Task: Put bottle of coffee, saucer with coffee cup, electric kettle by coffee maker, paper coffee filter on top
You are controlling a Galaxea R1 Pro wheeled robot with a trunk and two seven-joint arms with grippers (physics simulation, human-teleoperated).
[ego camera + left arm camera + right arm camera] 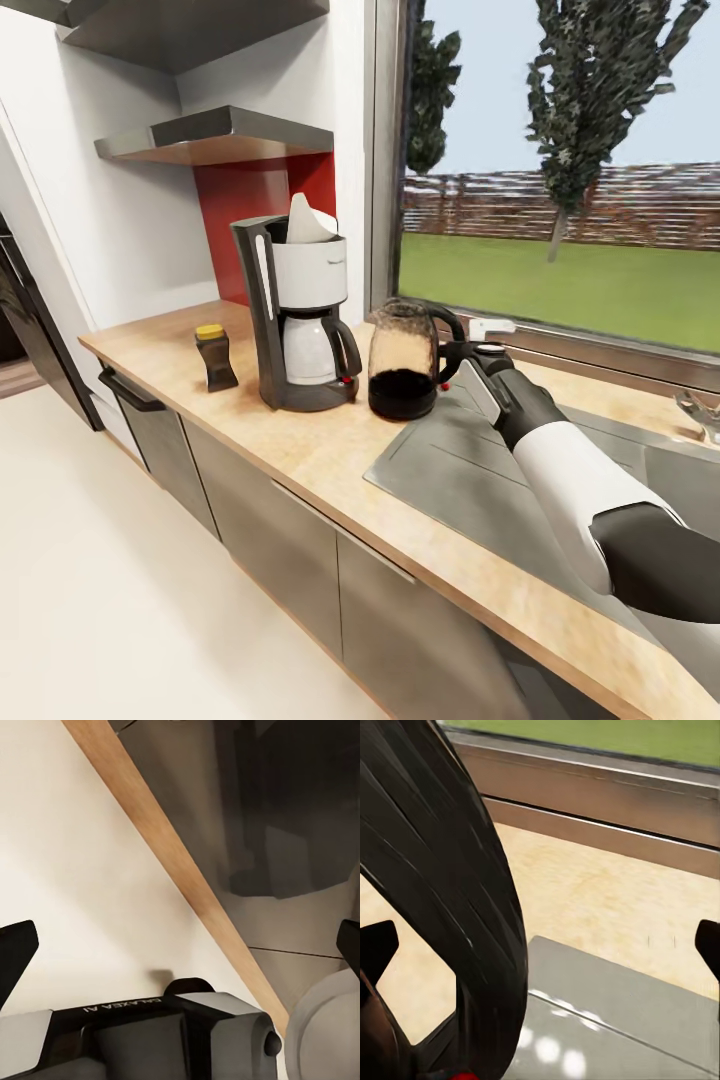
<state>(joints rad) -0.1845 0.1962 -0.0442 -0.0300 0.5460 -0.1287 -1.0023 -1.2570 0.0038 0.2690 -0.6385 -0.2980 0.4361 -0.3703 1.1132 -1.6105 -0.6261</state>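
The black and white coffee maker [300, 320] stands on the wooden countertop [300, 450] with a white paper filter [308, 222] sticking up from its top. A dark coffee bottle [215, 357] with a yellow lid stands just left of it. Right of it, a glass electric kettle [403, 360] with a dark base stands upright at the corner of the sink's drainboard. My right gripper [468, 352] is at the kettle's handle [457, 892], open, with the black handle between its spread fingers. My left gripper [180, 945] hangs open over the floor beside the counter's edge [187, 892].
A steel sink [480, 450] with a drainboard takes up the counter's right part, with a faucet [700, 410] at the far right. A window runs behind it. Two grey shelves [220, 135] hang above the coffee maker. Grey cabinet fronts [280, 540] line the pale floor.
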